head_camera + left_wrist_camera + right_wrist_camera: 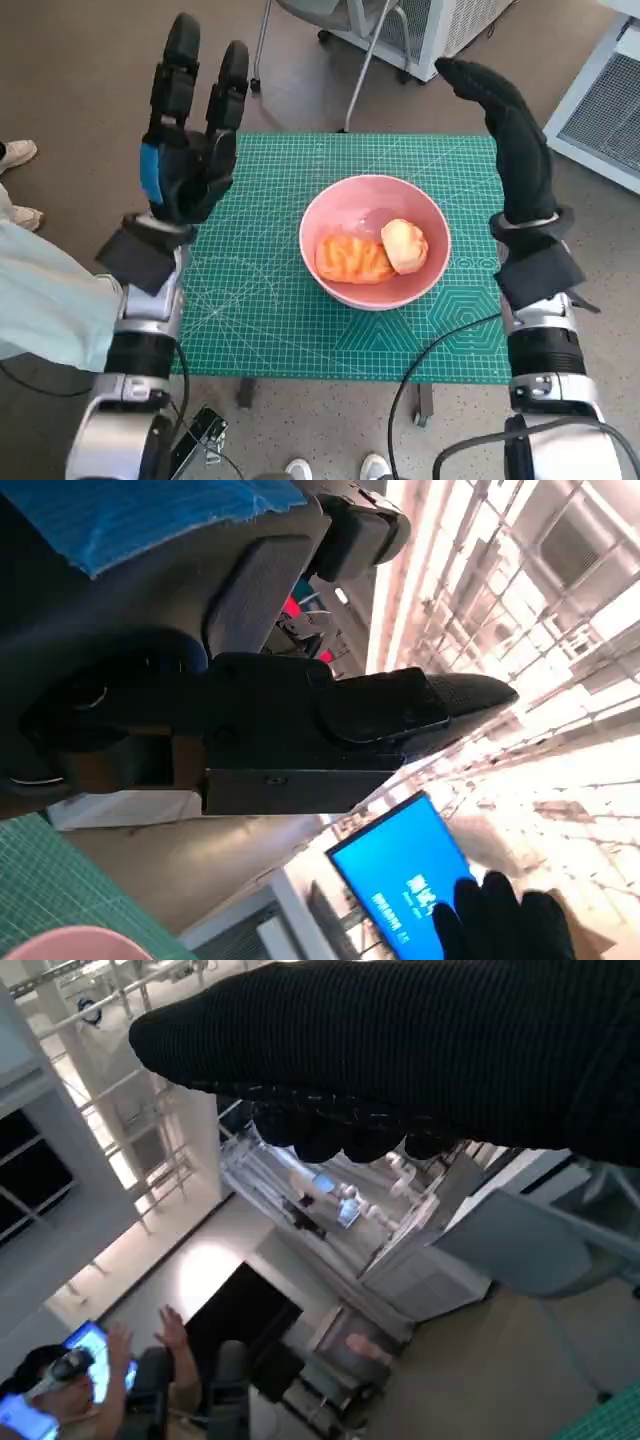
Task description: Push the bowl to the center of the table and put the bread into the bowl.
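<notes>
We see a green mat [280, 310] over the table, a pink bowl [330, 205] near its middle holding two pieces of bread [352, 258], our left hand [190, 150] raised, fingers spread, grasping nothing, our right hand [510, 125] likewise released

We are seeing the bowl [375, 240] sitting near the middle of the table [260, 300], with two pieces of bread [372, 252] lying side by side in it. Left hand [188, 150] is hanging left of the bowl, right hand [510, 135] right.
</notes>
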`<action>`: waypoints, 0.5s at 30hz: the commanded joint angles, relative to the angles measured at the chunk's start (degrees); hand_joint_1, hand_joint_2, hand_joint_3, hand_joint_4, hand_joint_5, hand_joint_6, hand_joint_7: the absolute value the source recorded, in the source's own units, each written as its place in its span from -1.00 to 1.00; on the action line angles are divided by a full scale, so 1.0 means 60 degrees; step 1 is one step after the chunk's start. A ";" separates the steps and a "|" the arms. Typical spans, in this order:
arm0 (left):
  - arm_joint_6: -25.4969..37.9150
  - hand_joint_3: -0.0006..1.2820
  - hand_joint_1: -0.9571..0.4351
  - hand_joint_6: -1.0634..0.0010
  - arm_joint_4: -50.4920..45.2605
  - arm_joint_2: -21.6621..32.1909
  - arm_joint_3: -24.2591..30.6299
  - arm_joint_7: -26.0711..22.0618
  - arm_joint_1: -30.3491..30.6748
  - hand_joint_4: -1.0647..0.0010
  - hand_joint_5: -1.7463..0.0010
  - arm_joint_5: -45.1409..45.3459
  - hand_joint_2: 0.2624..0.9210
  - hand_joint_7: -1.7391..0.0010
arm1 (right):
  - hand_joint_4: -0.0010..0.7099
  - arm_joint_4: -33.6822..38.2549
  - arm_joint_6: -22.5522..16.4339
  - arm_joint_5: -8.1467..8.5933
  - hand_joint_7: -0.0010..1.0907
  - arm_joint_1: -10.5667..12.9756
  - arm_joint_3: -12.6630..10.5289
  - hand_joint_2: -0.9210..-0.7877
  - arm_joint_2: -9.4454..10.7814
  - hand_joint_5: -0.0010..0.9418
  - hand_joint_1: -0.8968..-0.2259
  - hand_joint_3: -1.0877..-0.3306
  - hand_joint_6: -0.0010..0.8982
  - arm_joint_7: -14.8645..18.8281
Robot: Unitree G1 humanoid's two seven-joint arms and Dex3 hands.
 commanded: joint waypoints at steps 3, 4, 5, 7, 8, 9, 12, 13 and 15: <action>-0.0069 -0.47 -0.13 1.00 -0.0387 -0.0178 0.0066 0.0273 0.0351 0.99 1.00 0.0060 1.00 0.79 | -0.18 0.0262 0.0100 0.0501 0.15 -0.0001 -0.0121 -1.00 0.0206 -0.98 -0.30 -0.03 -1.00 0.0633; -0.0065 -0.48 -0.12 1.00 -0.0391 -0.0186 0.0060 0.0299 0.0364 0.99 1.00 0.0084 1.00 0.80 | -0.18 0.0279 0.0097 0.0541 0.15 -0.0004 -0.0135 -1.00 0.0227 -0.98 -0.30 -0.03 -1.00 0.0683; -0.0063 -0.48 -0.11 1.00 -0.0377 -0.0185 0.0053 0.0307 0.0370 0.99 1.00 0.0098 1.00 0.80 | -0.18 0.0299 0.0095 0.0581 0.16 -0.0009 -0.0155 -1.00 0.0255 -0.98 -0.30 -0.03 -1.00 0.0732; -0.0060 -0.48 -0.09 1.00 -0.0357 -0.0190 0.0039 0.0321 0.0371 1.00 1.00 0.0117 1.00 0.81 | -0.18 0.0337 0.0084 0.0630 0.16 -0.0019 -0.0196 -1.00 0.0281 -0.98 -0.32 -0.04 -1.00 0.0814; -0.0050 -0.49 -0.09 1.00 -0.0338 -0.0189 0.0030 0.0294 0.0368 0.99 1.00 0.0105 1.00 0.80 | -0.18 0.0350 0.0077 0.0664 0.16 -0.0026 -0.0214 -1.00 0.0301 -0.98 -0.34 -0.04 -1.00 0.0857; -0.0031 -0.50 -0.07 1.00 -0.0324 -0.0184 0.0023 0.0245 0.0366 1.00 1.00 0.0074 1.00 0.80 | -0.18 0.0352 0.0067 0.0697 0.16 -0.0032 -0.0226 -1.00 0.0323 -0.98 -0.35 -0.05 -1.00 0.0896; 0.0014 -0.52 -0.01 1.00 -0.0301 -0.0165 0.0016 0.0160 0.0370 1.00 1.00 0.0025 1.00 0.79 | -0.18 0.0366 0.0049 0.0788 0.16 -0.0064 -0.0257 -1.00 0.0372 -0.98 -0.37 -0.05 -1.00 0.1002; 0.0028 -0.53 0.01 1.00 -0.0297 -0.0159 0.0006 0.0174 0.0372 1.00 1.00 0.0058 1.00 0.79 | -0.18 0.0386 0.0041 0.0821 0.17 -0.0083 -0.0279 -1.00 0.0387 -0.98 -0.37 -0.05 -1.00 0.1048; 0.0036 -0.56 0.04 1.00 -0.0277 -0.0143 -0.0013 0.0212 0.0376 0.99 1.00 0.0137 1.00 0.79 | -0.18 0.0393 0.0025 0.0847 0.17 -0.0107 -0.0310 -1.00 0.0414 -0.98 -0.38 -0.05 -1.00 0.1103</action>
